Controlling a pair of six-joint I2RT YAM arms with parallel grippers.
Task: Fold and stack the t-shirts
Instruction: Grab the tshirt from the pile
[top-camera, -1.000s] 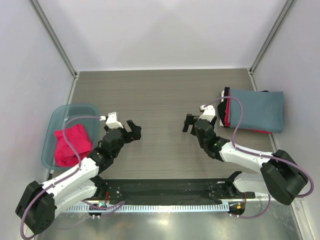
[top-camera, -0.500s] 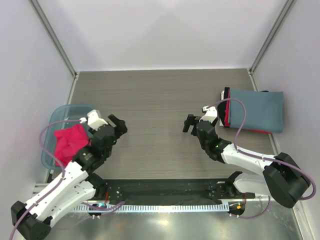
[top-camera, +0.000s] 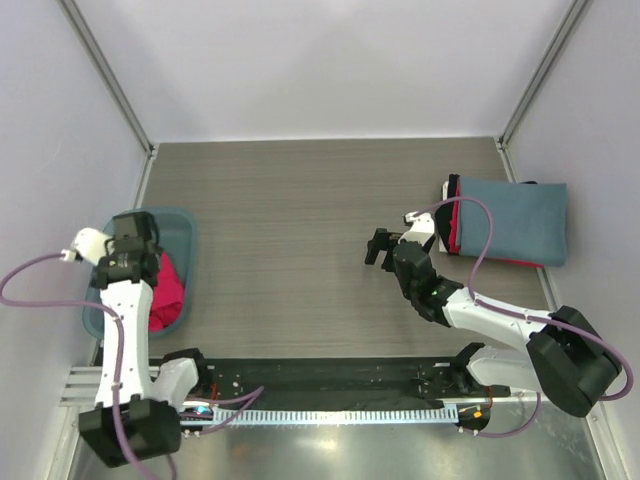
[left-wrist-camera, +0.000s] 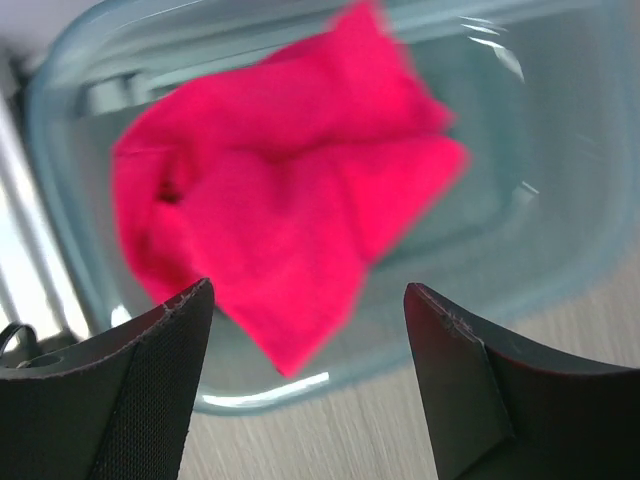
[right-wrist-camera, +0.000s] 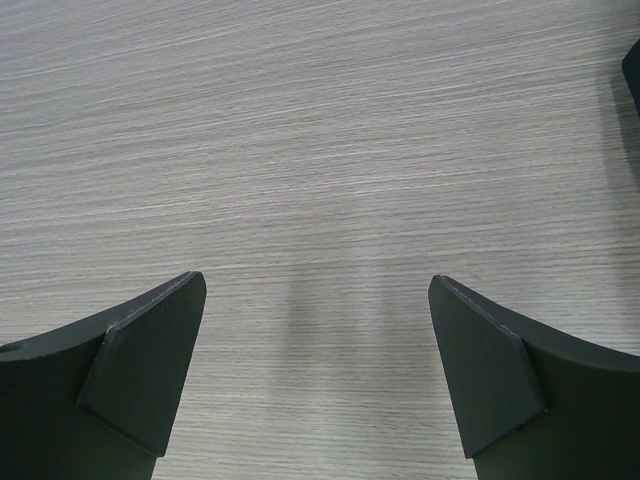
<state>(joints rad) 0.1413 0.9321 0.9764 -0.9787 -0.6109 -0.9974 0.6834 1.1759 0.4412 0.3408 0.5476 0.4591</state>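
Observation:
A crumpled bright pink-red t-shirt (left-wrist-camera: 290, 190) lies inside the translucent blue bin (left-wrist-camera: 560, 240); from above only part of this t-shirt (top-camera: 170, 290) shows beside the arm. My left gripper (left-wrist-camera: 308, 290) hovers above the bin, open, with nothing between its fingers (left-wrist-camera: 150, 380). From above, the left gripper (top-camera: 134, 228) sits over the bin (top-camera: 186, 228). At the right, a folded slate blue-grey t-shirt (top-camera: 515, 220) tops a stack with a red edge (top-camera: 455, 228) and a black edge (top-camera: 447, 190). My right gripper (top-camera: 378, 247) is open over bare table (right-wrist-camera: 320, 150), left of the stack.
The bin stands against the left wall by the table's left edge. The folded stack overhangs the table's right edge. A black strip and a metal rail (top-camera: 330, 410) run along the near edge between the arm bases. Purple cables loop off both arms.
My left arm has swung left from the table's middle to above the bin, its jaws narrowing a little. The right arm has stayed almost still.

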